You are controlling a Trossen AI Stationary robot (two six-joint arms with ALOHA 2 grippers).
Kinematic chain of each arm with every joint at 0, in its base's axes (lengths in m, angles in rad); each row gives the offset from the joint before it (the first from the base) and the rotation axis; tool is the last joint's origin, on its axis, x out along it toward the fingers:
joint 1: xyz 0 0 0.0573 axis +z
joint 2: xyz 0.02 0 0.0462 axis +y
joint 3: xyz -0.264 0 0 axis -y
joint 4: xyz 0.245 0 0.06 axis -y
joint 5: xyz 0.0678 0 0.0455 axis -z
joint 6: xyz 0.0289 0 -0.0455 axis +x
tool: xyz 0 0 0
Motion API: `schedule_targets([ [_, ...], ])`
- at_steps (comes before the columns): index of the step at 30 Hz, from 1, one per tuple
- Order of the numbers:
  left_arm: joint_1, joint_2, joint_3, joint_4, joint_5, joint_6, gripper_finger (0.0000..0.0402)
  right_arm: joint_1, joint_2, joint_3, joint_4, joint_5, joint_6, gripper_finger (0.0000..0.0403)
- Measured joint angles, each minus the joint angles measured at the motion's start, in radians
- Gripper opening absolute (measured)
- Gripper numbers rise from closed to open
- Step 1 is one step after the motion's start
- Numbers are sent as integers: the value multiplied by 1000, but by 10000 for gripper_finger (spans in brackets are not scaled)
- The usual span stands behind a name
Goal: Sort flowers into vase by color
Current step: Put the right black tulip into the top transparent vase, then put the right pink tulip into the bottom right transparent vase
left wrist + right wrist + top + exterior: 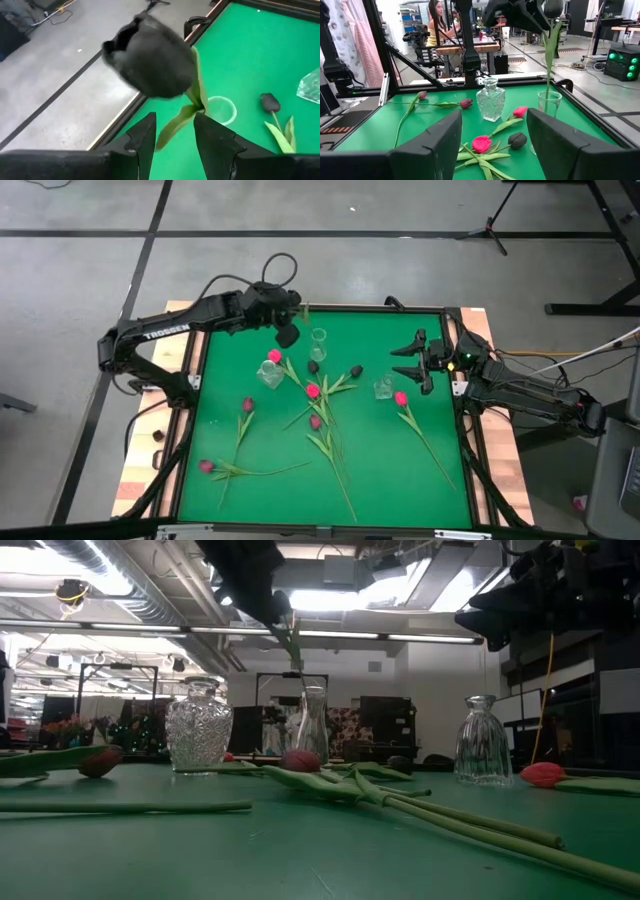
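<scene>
Left gripper (pixel 297 311) has let go of a black tulip (pixel 287 335) in the slim vase (pixel 318 339); right gripper (pixel 408 361) waits nearby, jaws open

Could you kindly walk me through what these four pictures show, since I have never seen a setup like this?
This is a robot with two dark arms at a green table, each ending in a two-finger hand. One picture looks straight down, one looks level across the tabletop, and two come from cameras on the arms' wrists.

The job is sorting artificial tulips into vases by color. The left hand has let go of a near-black tulip, which stands in a slim clear vase near the table's far edge, with the stem end reaching down inside the vase. The right hand waits open by the table's right edge.

Two more glass vases stand on the table, a cut-glass one and a small one. Pink-red, magenta and dark tulips lie loose around them.
</scene>
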Motion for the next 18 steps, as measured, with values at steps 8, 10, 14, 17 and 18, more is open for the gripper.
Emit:
schedule_targets([
  [8, 1, -94, 0, -75, -36, -18, 131, 0, 0, 0, 0, 18, 22, 225],
  [10, 0, -121, 0, -94, -35, -42, 131, 0, 0, 0, 0, 18, 22, 225],
  [14, -25, -178, 0, -160, 21, -102, 131, 0, 0, 0, 0, 18, 78, 225],
  [17, -81, -209, -12, -215, 94, -151, 131, 0, 0, 0, 0, -3, 166, 225],
  [18, -108, -221, -26, -215, 122, -166, 131, 0, 2, 0, 0, -24, 187, 225],
])
